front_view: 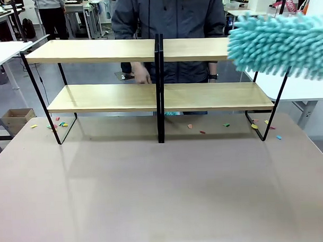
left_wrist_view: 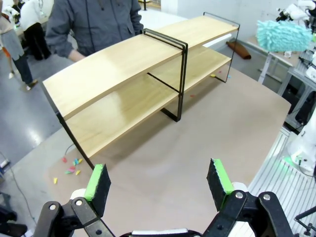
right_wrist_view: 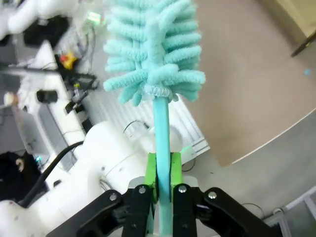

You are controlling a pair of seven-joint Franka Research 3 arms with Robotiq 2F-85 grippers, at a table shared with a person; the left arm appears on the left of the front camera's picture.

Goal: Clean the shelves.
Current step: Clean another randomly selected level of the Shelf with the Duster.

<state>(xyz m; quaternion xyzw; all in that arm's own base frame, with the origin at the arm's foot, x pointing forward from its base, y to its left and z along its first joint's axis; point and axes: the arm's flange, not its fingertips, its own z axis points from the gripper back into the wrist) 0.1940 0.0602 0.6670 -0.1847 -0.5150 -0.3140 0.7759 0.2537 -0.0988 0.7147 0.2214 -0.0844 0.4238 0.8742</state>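
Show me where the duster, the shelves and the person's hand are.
duster (front_view: 278,45), front view, fluffy teal head.
shelves (front_view: 95,50), front view, upper left board.
person's hand (front_view: 142,74), front view, its knuckles.

Front faces shelves (front_view: 95,50) — left wrist overlooks them obliquely.

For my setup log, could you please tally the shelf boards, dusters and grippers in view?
Light wood boards in the shelves: 4
Teal duster: 1
Grippers: 2, the left gripper open, the right gripper shut on the duster
Total: 7

person (front_view: 168,14) partly hidden behind the shelves (front_view: 95,50)
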